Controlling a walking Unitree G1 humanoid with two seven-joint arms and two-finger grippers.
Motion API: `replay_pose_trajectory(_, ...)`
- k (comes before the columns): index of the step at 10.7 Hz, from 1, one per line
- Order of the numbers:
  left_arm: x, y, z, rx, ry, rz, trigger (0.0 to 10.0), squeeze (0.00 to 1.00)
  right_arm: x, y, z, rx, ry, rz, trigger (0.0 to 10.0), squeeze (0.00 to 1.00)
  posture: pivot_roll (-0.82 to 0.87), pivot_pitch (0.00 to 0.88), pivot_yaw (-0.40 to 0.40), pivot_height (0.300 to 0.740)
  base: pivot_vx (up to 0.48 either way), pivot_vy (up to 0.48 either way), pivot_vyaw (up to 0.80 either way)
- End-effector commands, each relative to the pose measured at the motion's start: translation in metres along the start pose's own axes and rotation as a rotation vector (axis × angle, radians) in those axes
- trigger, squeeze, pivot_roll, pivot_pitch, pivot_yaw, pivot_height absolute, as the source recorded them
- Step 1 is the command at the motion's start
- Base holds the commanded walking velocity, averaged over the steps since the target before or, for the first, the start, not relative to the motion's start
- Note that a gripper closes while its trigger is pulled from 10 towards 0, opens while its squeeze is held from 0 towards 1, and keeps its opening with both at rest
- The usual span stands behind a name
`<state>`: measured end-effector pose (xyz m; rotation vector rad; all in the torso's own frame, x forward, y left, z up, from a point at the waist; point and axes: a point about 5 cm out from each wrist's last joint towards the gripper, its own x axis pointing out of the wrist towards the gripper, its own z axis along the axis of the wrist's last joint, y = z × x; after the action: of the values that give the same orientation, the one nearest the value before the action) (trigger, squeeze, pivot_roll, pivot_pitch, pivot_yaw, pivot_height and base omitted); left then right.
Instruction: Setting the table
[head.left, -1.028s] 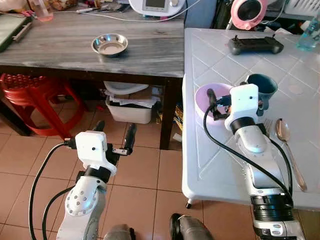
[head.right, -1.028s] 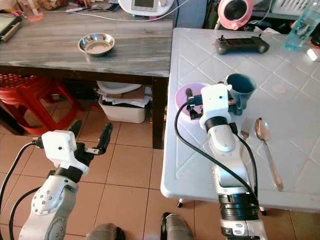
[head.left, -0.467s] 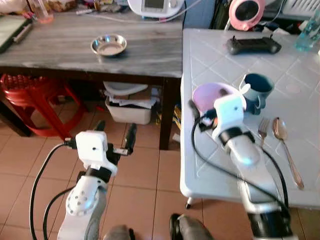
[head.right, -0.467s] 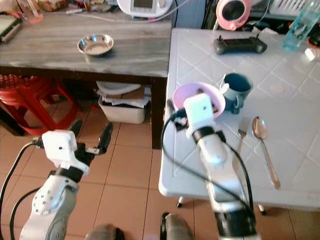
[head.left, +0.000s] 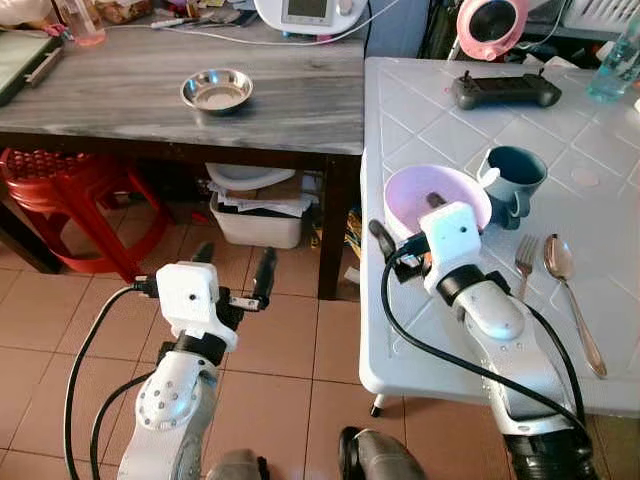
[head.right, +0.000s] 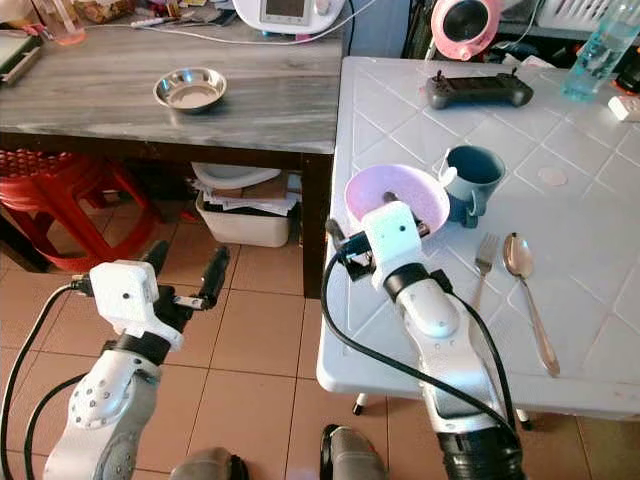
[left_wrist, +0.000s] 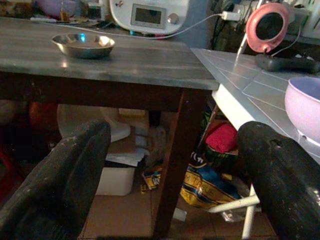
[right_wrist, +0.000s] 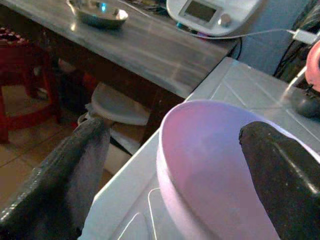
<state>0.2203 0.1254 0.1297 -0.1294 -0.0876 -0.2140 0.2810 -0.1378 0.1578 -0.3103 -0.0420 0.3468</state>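
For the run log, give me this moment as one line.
right gripper: open, at pink bowl | left gripper: open, idle | fork, spoon: laid

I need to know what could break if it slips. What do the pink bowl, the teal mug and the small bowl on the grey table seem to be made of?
Pink bowl: likely plastic or melamine, with a smooth, soft sheen.
Teal mug: probably glazed ceramic, with a thick wall and handle, though it could be plastic.
Small bowl: metal, apparently stainless steel, with a mirror-like silver shine.

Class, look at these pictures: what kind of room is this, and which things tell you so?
Probably a home kitchen or dining area: a pink bowl, fork and spoon on a white table, plus a countertop appliance.
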Motion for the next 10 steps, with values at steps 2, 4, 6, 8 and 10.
replay_pose_trajectory(2,0.0,-0.002,-0.005,-0.005,0.029,-0.01,10.0,0.0,0.006,-0.003,0.005,-0.006,0.023,0.044,10.0,0.0,0.05,0.139,-0.009,0.74,0.0,0.0,0.0)
replay_pose_trajectory(4,-0.002,-0.004,-0.006,-0.005,0.041,-0.019,10.0,0.0,0.011,-0.005,0.004,0.018,0.061,0.09,10.0,0.0,0.05,0.15,-0.014,0.74,0.0,0.0,0.0)
replay_pose_trajectory(6,-0.004,-0.005,-0.008,-0.01,0.053,-0.026,10.0,0.0,0.013,-0.005,0.002,0.034,0.113,0.148,10.0,0.0,0.04,0.159,-0.016,0.74,0.0,0.0,0.0)
replay_pose_trajectory(8,-0.005,-0.006,-0.008,-0.011,0.062,-0.033,10.0,0.0,0.012,-0.005,0.0,0.048,0.141,0.183,10.0,0.0,0.04,0.168,-0.017,0.74,0.0,0.0,0.0)
replay_pose_trajectory(10,-0.006,-0.007,-0.01,-0.014,0.074,-0.036,10.0,0.0,0.007,-0.007,-0.008,0.053,0.212,0.203,0.0,0.0,0.04,0.174,-0.017,0.74,0.0,0.0,0.0)
